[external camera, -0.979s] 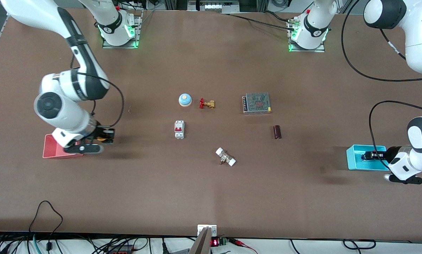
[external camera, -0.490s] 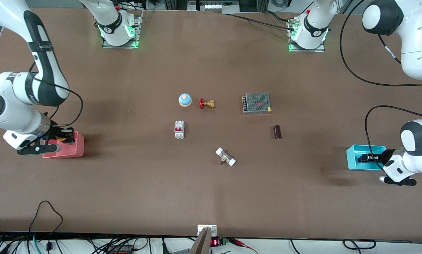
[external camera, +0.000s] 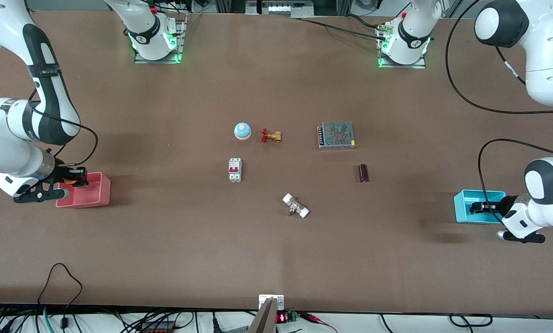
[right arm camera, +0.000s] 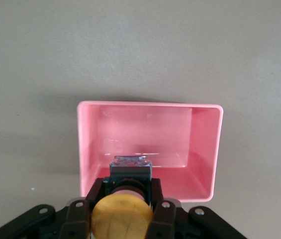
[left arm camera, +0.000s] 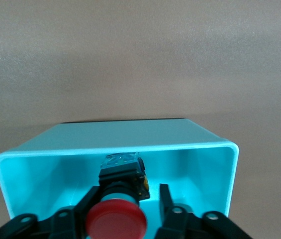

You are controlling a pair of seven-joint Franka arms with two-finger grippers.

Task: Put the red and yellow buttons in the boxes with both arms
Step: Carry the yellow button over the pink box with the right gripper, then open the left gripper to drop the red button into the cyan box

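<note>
My left gripper (external camera: 477, 206) is down inside the cyan box (external camera: 461, 203) at the left arm's end of the table. In the left wrist view the red button (left arm camera: 116, 223) lies in the cyan box (left arm camera: 200, 169) between my left gripper's (left arm camera: 129, 190) fingers. One finger touches it and the other stands clear, so the gripper is open. My right gripper (external camera: 77, 178) is shut on the yellow button (external camera: 70, 181) over the pink-red box (external camera: 94, 194). The right wrist view shows the yellow button (right arm camera: 122, 216) held in my right gripper (right arm camera: 130, 185) above the pink-red box's (right arm camera: 145, 129) rim.
Mid-table lie a blue dome (external camera: 242, 131), a brass valve with a red handle (external camera: 271, 136), a metal mesh unit (external camera: 335, 135), a white breaker (external camera: 235, 169), a dark cylinder (external camera: 363, 173) and a white-ended fitting (external camera: 296, 206).
My right gripper has carried the yellow button across the pink-red box toward the right arm's end of the table. My left gripper has shifted slightly within the cyan box.
</note>
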